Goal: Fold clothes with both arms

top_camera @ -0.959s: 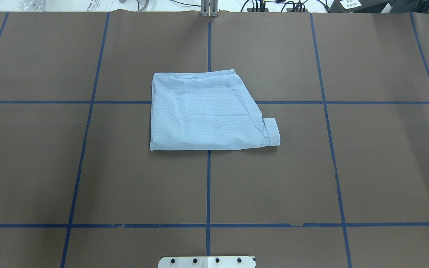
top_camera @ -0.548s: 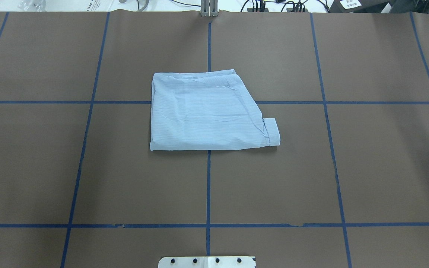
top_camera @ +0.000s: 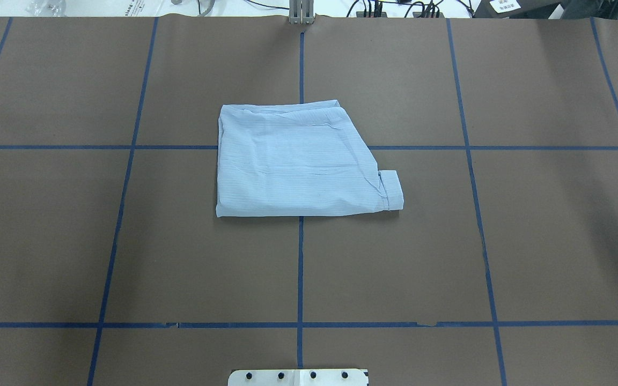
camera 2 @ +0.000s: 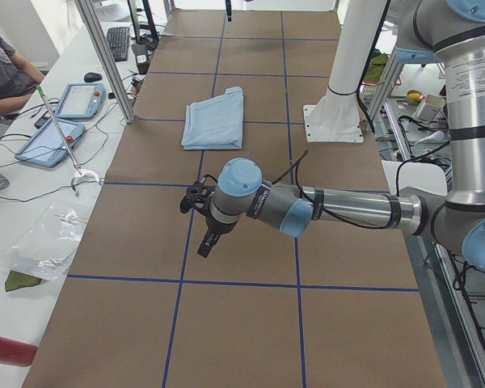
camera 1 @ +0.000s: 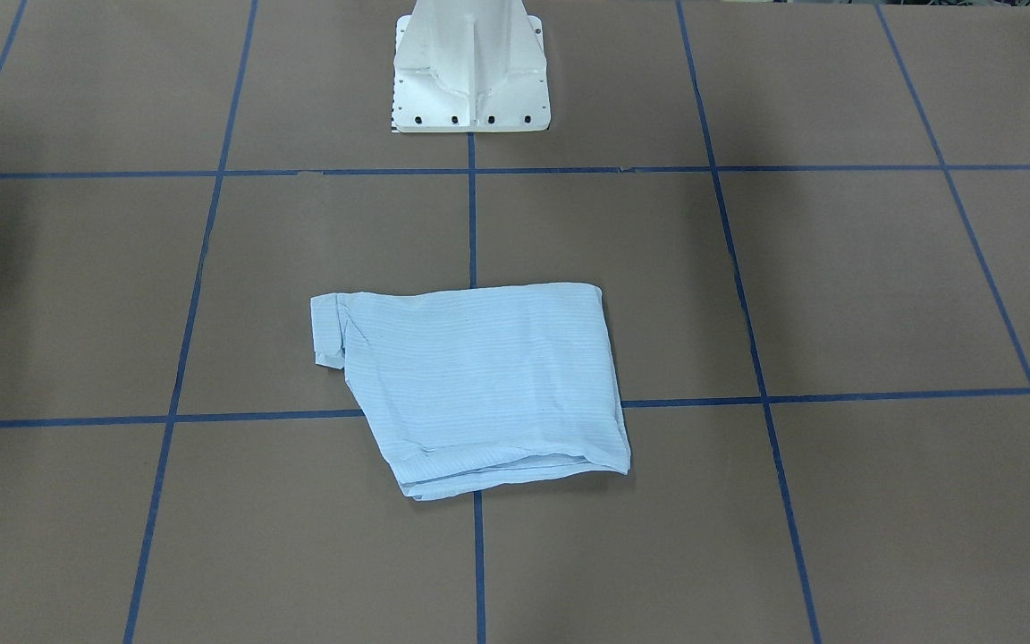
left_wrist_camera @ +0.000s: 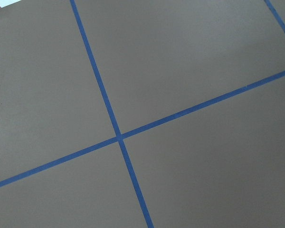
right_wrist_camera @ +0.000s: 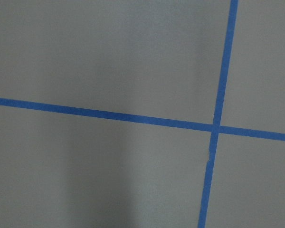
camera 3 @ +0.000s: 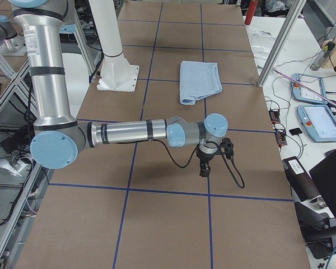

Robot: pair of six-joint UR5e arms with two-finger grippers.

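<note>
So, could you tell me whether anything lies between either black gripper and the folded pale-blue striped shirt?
Nothing visible does. The folded pale-blue striped shirt lies flat mid-table; the left gripper and right gripper hang toward opposite table ends, with only flat brown paper and blue tape lines between.

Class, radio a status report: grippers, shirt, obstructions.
Black left gripper, black right gripper: clear of cloth, open or shut unclear. Pale-blue striped shirt folded mid-table, cuff sticking out. No obstruction.
</note>
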